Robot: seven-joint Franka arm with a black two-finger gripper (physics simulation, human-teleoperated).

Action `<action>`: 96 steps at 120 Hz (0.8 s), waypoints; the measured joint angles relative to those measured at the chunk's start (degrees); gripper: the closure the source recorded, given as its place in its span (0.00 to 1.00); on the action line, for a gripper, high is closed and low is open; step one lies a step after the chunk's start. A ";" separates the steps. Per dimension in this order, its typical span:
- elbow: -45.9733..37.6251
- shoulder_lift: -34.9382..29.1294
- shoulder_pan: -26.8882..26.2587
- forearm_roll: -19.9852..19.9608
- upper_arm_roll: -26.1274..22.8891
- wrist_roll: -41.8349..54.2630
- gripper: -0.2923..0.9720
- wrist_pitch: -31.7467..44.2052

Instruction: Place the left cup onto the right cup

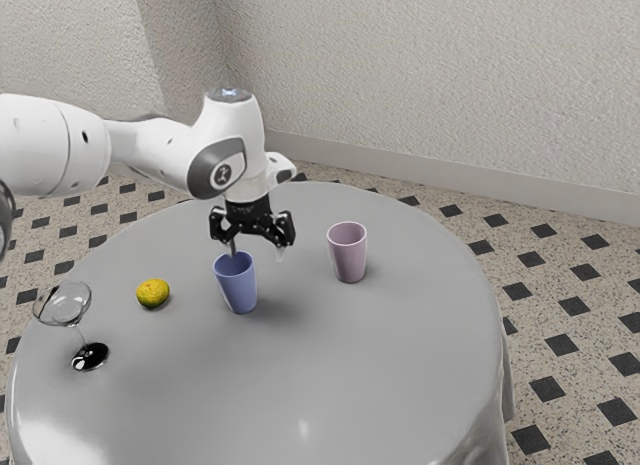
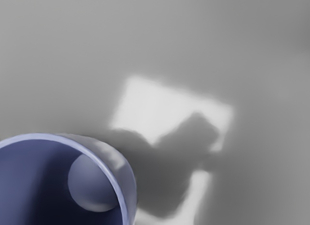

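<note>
On the round grey table (image 1: 400, 365), my pincer (image 1: 257, 250) hung spread open and gripping nothing, right above the rim of the blue cup (image 1: 236, 283), which stood upright, with the pink cup (image 1: 347, 252) apart from it toward the exterior view's right. So I'd say the job was barely started: no grab, no lift, no stacking yet. The wine glass (image 1: 62, 305) and little yellow fruit (image 1: 153, 293) sat off on the other side.
</note>
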 joint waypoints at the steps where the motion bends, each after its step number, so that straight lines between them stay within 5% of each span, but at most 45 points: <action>1: 0.00 0.08 0.00 0.00 0.00 -0.05 0.23 0.08; 78: 0.64 5.46 1.79 0.05 0.26 -1.53 0.23 5.64; 96: 0.65 6.08 1.86 0.01 0.24 -1.48 0.31 6.66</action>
